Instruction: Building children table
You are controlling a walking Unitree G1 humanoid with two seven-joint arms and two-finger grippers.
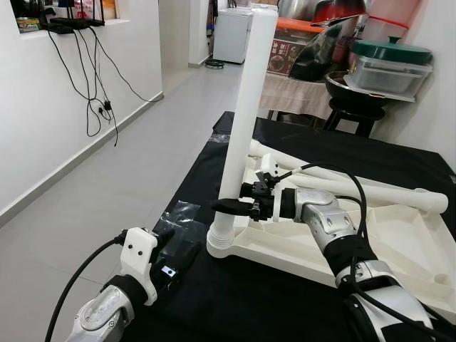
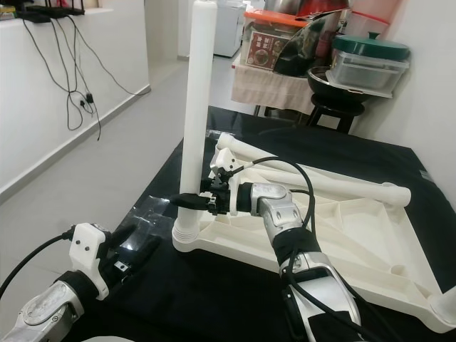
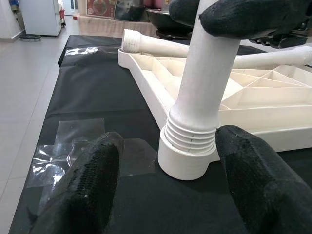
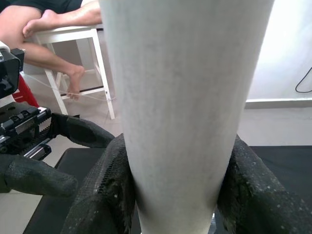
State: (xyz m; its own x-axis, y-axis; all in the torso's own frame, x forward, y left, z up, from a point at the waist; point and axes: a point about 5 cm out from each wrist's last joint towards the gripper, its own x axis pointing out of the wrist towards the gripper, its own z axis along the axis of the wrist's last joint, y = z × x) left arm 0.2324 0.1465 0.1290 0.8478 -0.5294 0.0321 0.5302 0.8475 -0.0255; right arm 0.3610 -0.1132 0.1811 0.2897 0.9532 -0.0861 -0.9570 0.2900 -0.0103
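The right gripper reaches across from the right, its forearm held roughly level above the overturned white tabletop. Its jaws are clamped on the lower part of the upright table leg, one black finger on each side. The leg stands vertical with its ribbed, threaded end seated in the round corner socket of the tabletop nearest the robot. Two more white legs lie flat along the far edge of the tabletop.

The left gripper is low, near the front-left edge of the surface, its arm angled up from below. Its jaws are spread apart, both fingers short of the socket, touching neither socket nor leg.

The surface is covered with a black cloth, with a piece of clear plastic wrap lying on it near the left gripper. Beyond is a light grey tiled floor, a white wall with dangling black cables, and a cluttered stand of pots and containers. In the right wrist view, a person's bare legs rest by a white stool.
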